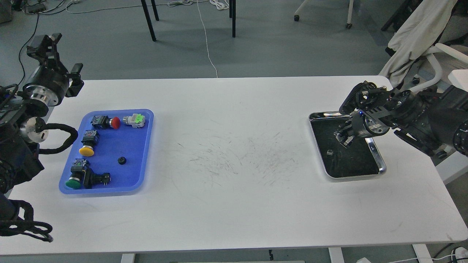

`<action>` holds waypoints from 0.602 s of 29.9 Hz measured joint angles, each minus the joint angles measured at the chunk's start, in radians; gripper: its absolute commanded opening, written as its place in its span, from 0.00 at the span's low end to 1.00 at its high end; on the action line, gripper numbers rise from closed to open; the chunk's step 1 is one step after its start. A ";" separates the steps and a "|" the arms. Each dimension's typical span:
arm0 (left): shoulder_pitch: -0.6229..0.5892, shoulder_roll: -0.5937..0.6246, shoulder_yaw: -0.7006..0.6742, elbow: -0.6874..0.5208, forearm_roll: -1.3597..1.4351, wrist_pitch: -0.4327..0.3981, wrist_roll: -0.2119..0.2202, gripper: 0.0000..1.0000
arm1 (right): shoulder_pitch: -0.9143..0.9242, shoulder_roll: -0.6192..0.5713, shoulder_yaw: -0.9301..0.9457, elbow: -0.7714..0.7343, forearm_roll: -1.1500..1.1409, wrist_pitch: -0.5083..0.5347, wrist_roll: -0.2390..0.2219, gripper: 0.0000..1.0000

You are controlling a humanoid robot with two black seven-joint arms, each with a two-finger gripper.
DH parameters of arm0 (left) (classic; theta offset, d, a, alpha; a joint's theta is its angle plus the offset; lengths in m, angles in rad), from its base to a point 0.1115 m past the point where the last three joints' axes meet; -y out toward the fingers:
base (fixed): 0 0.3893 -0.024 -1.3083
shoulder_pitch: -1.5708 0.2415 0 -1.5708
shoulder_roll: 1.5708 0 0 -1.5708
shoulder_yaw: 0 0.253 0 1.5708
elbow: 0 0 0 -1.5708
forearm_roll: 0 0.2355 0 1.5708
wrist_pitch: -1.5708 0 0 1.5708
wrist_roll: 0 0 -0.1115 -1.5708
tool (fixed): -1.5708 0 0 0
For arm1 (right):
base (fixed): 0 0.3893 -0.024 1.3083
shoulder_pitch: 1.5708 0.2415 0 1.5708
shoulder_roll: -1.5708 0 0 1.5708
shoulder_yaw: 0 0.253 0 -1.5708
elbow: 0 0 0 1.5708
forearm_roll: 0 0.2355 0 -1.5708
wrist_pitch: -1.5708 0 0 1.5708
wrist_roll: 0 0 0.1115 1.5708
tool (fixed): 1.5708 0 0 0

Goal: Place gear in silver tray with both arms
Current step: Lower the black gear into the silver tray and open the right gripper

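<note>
Right gripper (343, 138) over silver tray (379, 160) — table (234, 109) middle bare.

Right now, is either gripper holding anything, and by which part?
Left gripper holds nothing. Right gripper hangs over the silver tray; too small and dark to tell if anything sits between its fingers.

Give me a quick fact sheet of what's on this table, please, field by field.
Surface: white table
Left side: blue plastic tray holding push-button switches and a small black gear
Right side: shiny rectangular silver tray, a small dark piece inside
Right gripper: over the silver tray; fingers too dark to judge
Left gripper: raised beyond the table's left corner, holding nothing
</note>
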 measured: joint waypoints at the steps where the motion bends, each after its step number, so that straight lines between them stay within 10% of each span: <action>1: 0.000 0.001 0.000 0.000 0.000 0.000 0.000 0.98 | 0.002 0.000 0.001 0.000 0.003 -0.002 0.000 0.58; 18: 0.002 0.022 0.027 -0.004 0.015 0.000 0.000 0.98 | 0.025 -0.016 0.188 -0.014 0.056 -0.003 0.000 0.79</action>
